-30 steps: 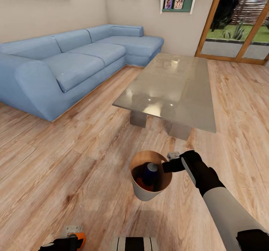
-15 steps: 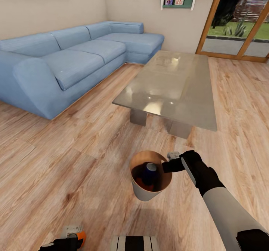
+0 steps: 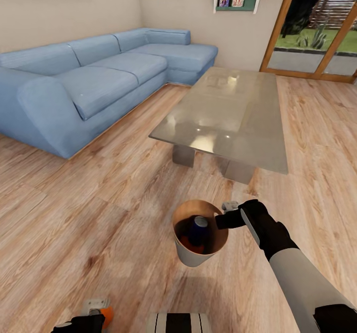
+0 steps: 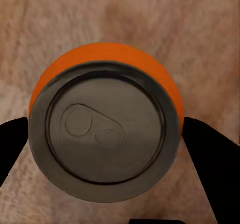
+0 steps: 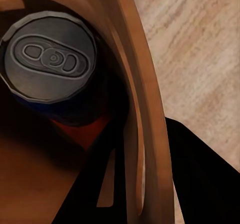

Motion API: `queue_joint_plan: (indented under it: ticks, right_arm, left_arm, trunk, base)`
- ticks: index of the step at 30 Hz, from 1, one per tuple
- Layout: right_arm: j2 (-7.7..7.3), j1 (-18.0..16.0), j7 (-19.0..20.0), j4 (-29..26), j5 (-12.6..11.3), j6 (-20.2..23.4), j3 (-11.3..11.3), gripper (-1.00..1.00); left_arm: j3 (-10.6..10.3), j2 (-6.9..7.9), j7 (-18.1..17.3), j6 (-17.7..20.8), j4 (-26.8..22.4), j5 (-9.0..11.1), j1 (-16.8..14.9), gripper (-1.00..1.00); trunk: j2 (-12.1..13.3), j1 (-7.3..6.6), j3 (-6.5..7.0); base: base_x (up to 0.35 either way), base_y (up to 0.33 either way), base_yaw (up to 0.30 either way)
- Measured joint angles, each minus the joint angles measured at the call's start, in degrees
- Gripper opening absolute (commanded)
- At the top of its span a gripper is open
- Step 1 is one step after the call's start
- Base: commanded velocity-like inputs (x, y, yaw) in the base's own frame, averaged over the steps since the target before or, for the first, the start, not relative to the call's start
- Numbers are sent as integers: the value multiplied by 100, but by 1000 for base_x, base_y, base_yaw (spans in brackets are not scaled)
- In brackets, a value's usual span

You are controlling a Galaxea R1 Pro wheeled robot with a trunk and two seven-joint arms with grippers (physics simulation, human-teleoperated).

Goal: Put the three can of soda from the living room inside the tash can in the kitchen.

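At the far left the sofa (image 3: 99,83) is seen along the wall, and low in the head view the left gripper (image 3: 87,318) is caught at the frame's edge with the orange can (image 3: 105,314) pinched in it; in the left wrist view that can's silver top (image 4: 105,134) sits squarely between the two black fingers (image 4: 210,159), pressed from both sides over bare floor. Compared with half a second ago, less orange is showing at that bottom edge, so the left hand has apparently sunk or drawn back a touch, though the crop makes this hard to be sure of. Further right, the bin (image 3: 199,234) is held off the floor by its rim, the right gripper (image 3: 225,219) clamped across the wall: in the right wrist view one finger is seen inside the copper lining (image 5: 137,104) and one outside. A blue can (image 3: 200,229) is standing inside, with something reddish (image 5: 82,129) beneath it, possibly a second can. The table (image 3: 228,117) beyond is bare and the view has stopped shifting. Two cans look binned; the orange one is judged next, then the trip to the kitchen.
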Motion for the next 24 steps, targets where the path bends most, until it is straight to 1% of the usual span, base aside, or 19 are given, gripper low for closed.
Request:
queue_joint_plan:
  ticks: [8, 24]
  right_arm:
    - [-2, 0, 0, 0, 2, 0, 0, -100]
    - [3, -1, 0, -1, -9, 1, 0, -100]
  left_arm:
    - [2, 0, 1, 5, 7, -4, 0, -100]
    - [2, -42, -4, 22, 34, -24, 1, -100]
  trunk:
    - [0, 0, 0]
    - [21, -42, 354]
  base:
    - [0, 0, 0]
    - [0, 0, 0]
